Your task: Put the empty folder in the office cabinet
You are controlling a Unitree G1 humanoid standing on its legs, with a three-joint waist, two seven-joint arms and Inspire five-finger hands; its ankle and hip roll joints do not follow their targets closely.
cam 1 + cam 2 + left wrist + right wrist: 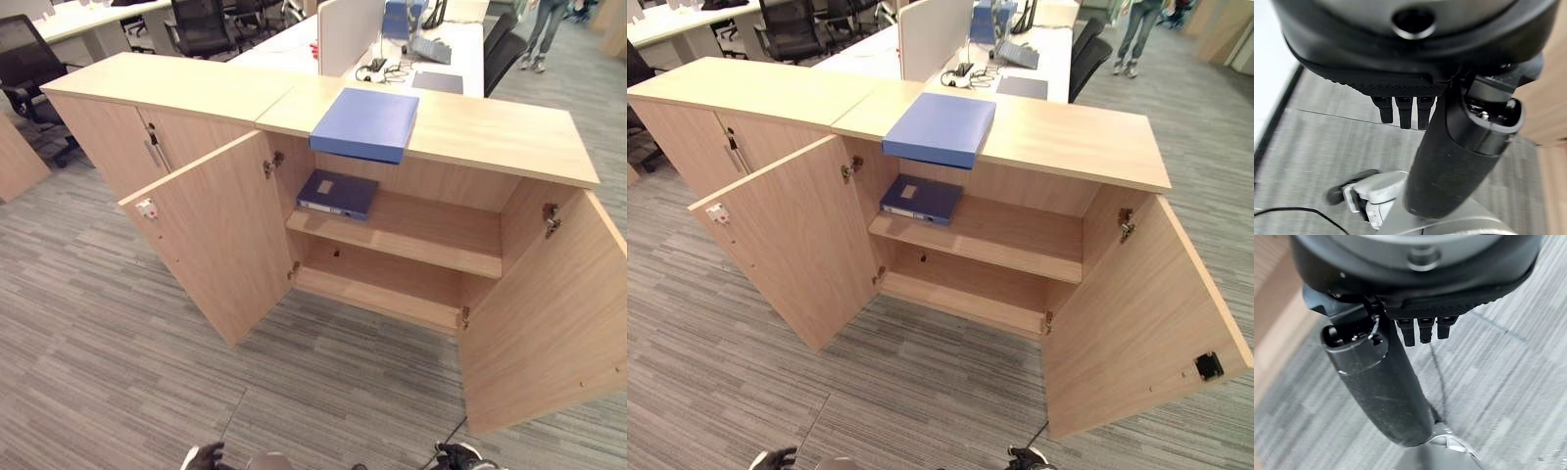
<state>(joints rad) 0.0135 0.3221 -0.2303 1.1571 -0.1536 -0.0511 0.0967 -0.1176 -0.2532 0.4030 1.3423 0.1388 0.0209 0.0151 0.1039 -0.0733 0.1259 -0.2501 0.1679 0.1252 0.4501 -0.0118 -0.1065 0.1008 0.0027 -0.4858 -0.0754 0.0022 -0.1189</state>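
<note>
We see even, bright overhead office light; the cabinet [392, 245] interior lies in soft shadow under its top, lines bow toward the head views' edges, and both wrist views blur the carpet [1508, 382]

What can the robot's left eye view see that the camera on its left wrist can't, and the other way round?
Left eye view: the open cabinet, a blue folder overhanging its top, and a darker folder on the upper shelf. Left wrist view: the left robot hand up close, fingers straight, holding nothing. Both: the grey carpet.
</note>
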